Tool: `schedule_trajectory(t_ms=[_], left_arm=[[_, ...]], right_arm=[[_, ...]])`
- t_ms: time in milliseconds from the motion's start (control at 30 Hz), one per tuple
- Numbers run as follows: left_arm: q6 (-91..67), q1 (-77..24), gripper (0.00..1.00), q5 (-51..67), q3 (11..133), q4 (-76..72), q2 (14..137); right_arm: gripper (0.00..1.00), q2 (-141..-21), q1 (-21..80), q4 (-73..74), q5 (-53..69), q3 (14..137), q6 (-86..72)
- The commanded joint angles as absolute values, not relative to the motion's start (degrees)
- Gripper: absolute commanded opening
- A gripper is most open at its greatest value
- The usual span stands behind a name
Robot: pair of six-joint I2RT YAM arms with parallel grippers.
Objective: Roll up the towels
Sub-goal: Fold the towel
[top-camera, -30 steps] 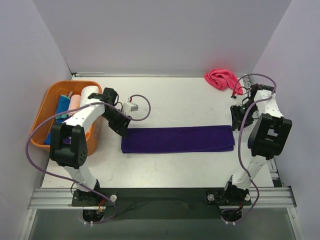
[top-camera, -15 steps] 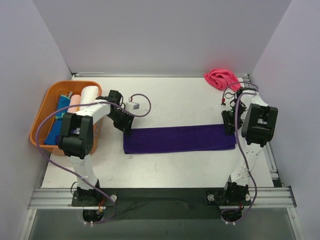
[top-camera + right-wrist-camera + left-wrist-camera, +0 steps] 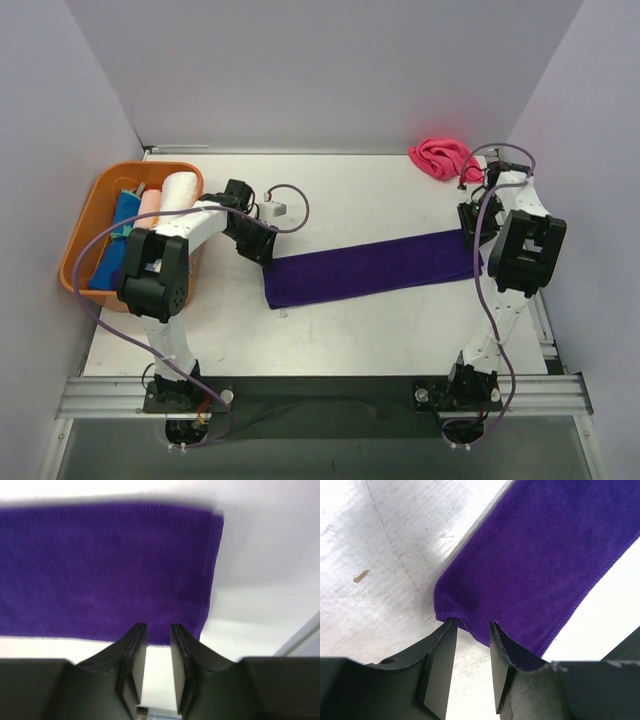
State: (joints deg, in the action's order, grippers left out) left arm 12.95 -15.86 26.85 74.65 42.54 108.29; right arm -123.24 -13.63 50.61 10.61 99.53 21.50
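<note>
A dark purple towel [image 3: 370, 268], folded into a long strip, lies slanted across the table, its left end nearer me and its right end farther back. My left gripper [image 3: 262, 252] sits at its left end. In the left wrist view its jaw tips [image 3: 472, 625] stand apart at the puckered corner of the towel [image 3: 540, 555]. My right gripper [image 3: 470, 238] is at the strip's right end; in the right wrist view the tips [image 3: 156, 628] stand apart over the near edge of the cloth [image 3: 100, 570]. A hot pink towel [image 3: 442, 157] lies crumpled at the back right.
An orange basket [image 3: 75, 240] stands at the left edge, holding a rolled white towel [image 3: 180, 190], a pale pink roll [image 3: 150, 203] and a blue one [image 3: 122, 215]. Walls close in the table on the left, back and right.
The purple strip has swung from level to slanted: its left end shifted right with the left gripper, its right end moved back with the right gripper.
</note>
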Motion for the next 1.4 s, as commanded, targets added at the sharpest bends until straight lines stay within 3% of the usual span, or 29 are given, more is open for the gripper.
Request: schedule_trajectory(t_ms=[0,433,533,600,667,1000,1367], left_arm=[[12.0,-16.4,0.43,28.7,75.0,40.3,103.8],[12.2,-17.3,0.43,28.6,72.7,40.0,102.2],[12.7,-17.4,0.46,29.6,72.3,40.0,102.0],[13.1,-17.4,0.48,30.7,72.2,40.0,101.6],[13.4,-17.6,0.51,30.9,72.0,40.0,101.1],[14.4,-17.6,0.64,29.7,72.9,40.2,100.1],[14.8,-17.6,0.68,29.3,74.1,40.3,100.1]], right_arm=[[0.23,-118.0,-15.1,54.3,10.6,94.7,23.3],[0.11,-123.1,-17.6,54.0,6.7,91.0,23.3],[0.2,-119.4,-18.6,56.1,11.0,92.4,23.0],[0.35,-115.9,-19.2,56.2,13.3,92.9,22.1],[0.4,-114.6,-19.6,56.0,14.6,94.2,20.7],[0.42,-121.3,-19.7,55.3,12.7,100.5,16.8],[0.43,-127.4,-17.7,52.6,10.0,101.0,17.6]])
